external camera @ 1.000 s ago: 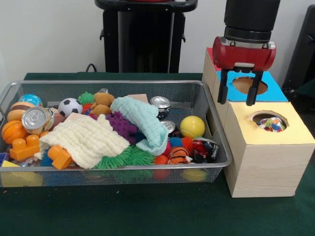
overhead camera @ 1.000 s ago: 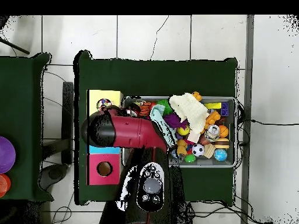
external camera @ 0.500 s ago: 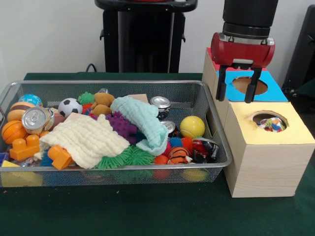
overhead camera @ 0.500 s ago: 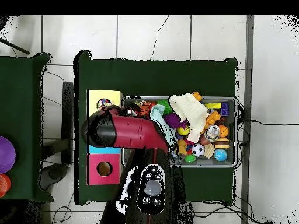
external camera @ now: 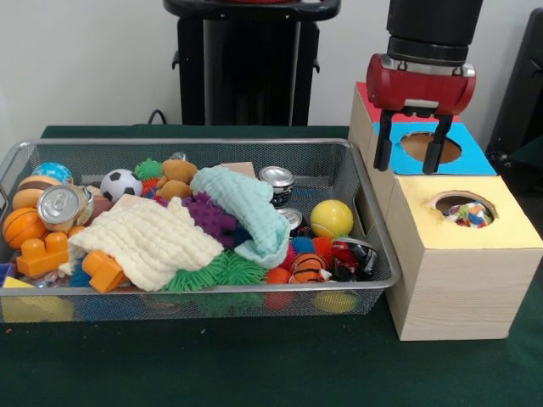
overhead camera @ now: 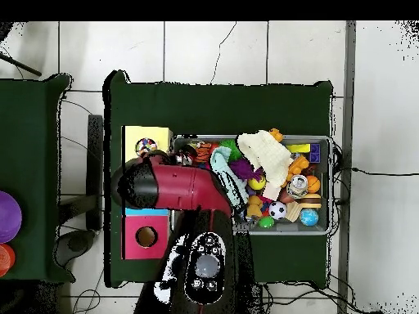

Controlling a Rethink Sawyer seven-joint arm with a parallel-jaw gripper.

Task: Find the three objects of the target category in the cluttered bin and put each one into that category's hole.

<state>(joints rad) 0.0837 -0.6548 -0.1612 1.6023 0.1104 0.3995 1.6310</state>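
Red pincer (external camera: pixel 412 156) open, empty, over blue-faced box (external camera: pixel 475 158)

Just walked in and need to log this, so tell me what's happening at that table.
The red and black robot arm's claw hangs open and empty above the blue-faced wooden box. A white rope toy flecked with colours sits in the round hole of the yellow-faced wooden box. Beside the boxes, the long silver wire-mesh basket is full of balls, cans, blocks and knitted cloths; no other rope toy shows.
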